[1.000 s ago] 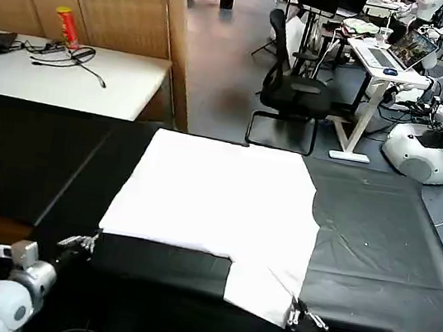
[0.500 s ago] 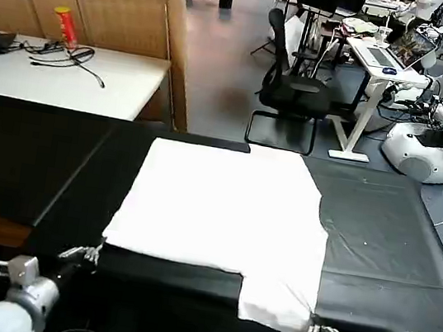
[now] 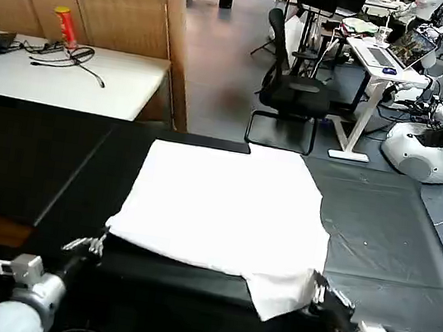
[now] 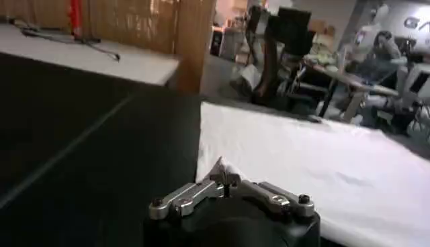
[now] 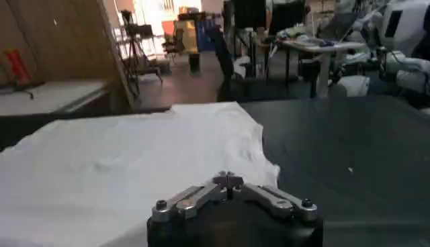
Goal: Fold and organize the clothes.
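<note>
T-shirt (image 3: 227,209) plain white, both tools (image 3: 96,243) (image 3: 318,291) pinching near corners

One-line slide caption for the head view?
Both grippers, left and right, pinch the near corners of a white T-shirt spread on the black table cloth.

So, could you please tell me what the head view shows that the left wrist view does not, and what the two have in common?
Only the head view takes in the right gripper, shut on the T-shirt's near right corner.

Only the left wrist view shows close up how the left gripper pinches the white T-shirt at its near left corner.

Both show the T-shirt, plain side up, on the black table cloth, and the red can on the white side table.
</note>
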